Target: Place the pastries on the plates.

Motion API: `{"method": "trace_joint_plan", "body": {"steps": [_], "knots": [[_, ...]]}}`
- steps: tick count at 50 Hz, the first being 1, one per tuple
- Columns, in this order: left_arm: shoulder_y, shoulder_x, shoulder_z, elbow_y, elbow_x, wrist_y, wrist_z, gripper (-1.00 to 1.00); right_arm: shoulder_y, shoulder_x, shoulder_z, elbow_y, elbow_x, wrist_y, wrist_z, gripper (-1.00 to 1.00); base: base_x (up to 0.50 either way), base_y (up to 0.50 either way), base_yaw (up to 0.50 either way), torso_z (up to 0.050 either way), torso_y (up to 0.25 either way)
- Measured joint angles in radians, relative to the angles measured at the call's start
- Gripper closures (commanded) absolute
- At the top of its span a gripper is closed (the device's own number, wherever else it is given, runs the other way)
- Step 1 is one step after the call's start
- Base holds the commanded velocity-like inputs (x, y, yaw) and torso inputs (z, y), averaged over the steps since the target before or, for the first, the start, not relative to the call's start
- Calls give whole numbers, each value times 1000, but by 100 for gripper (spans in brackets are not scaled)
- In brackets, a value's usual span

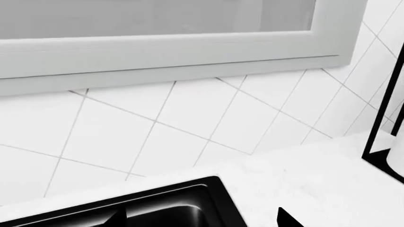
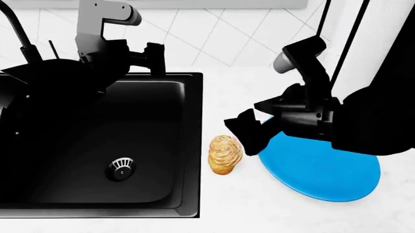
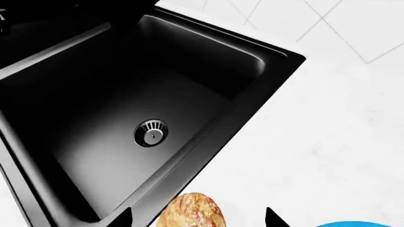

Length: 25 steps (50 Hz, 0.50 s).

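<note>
In the left wrist view, the camera faced a white tiled wall under a grey window frame, with a corner of the black sink at the edge of the white bench; both dark fingertips of the left hand showed, spread wide apart, so it was open. In the head view, the left hand hung over the sink's far rim, open. The right hand hovered open and empty, just above and beside the flaky pastry, which lay on the bench between the sink and the bright blue plate. In the right wrist view, the pastry sat between the two spread fingertips, beside the sink rim, with a sliver of the plate at the corner.
</note>
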Motion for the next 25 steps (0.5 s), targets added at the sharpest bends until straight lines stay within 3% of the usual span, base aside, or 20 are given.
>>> {"method": "trace_joint_plan", "body": {"steps": [25], "knots": [[8,-9,-4,13,0,-1,-4,-100,26,-10,-104,44,-40,58,-68,-100,0,0,0,0,0]]}}
